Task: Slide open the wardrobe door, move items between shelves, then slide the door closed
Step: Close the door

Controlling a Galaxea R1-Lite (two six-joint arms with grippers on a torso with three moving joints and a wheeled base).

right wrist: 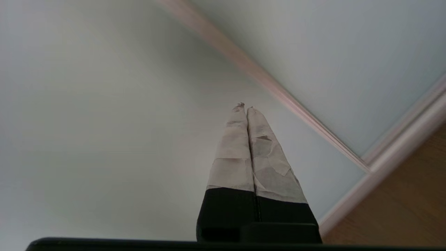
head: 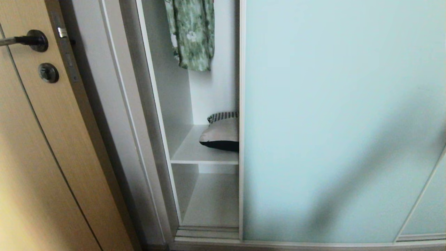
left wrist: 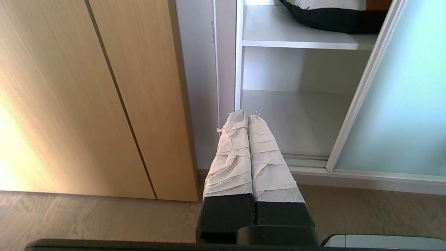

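Frosted blue-green glass fills most of the head view: the sliding wardrobe door (head: 343, 122) stands partly open, its silver edge leaving a narrow gap on the left. Through that gap, a cushion lies on the upper white shelf (head: 195, 153), half hidden behind the door edge, with the lower shelf (head: 212, 205) bare beneath. A green floral garment (head: 191, 33) hangs above. The right gripper (right wrist: 245, 108), fingers pressed together and holding nothing, points at the glass panel. The left gripper (left wrist: 248, 115), likewise closed and empty, hangs low before the opening, near the tan wooden door (head: 38, 146).
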